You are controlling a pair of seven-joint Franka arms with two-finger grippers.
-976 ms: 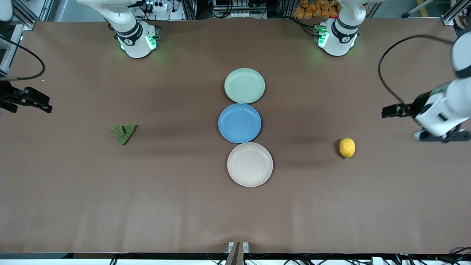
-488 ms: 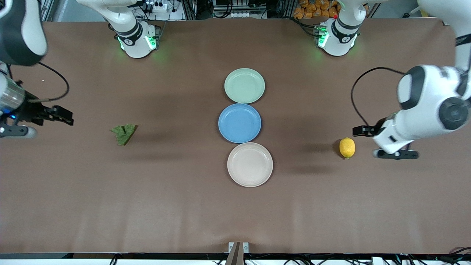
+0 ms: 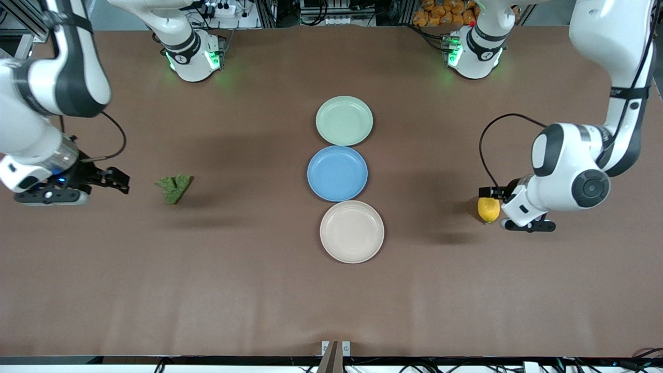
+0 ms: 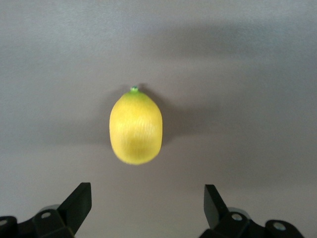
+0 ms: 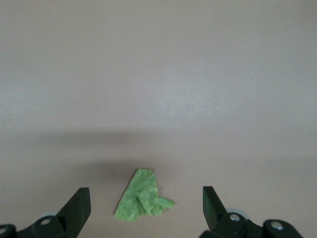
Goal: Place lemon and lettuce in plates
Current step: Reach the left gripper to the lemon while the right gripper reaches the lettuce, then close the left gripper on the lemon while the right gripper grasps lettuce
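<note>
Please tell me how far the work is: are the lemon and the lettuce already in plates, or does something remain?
Nothing is placed yet. The mint green plate and the beige plate hold nothing. In hand: the left gripper is open beside the lemon, which lies on the table; the right gripper is open near the lettuce. Left to do: grasp both items and put them in the plates.

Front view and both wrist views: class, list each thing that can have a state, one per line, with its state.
lemon: on the table, not held
lettuce: on the table, not held
mint green plate: empty
blue plate: empty
beige plate: empty
left hand: open, beside the lemon
right hand: open, short of the lettuce
</note>
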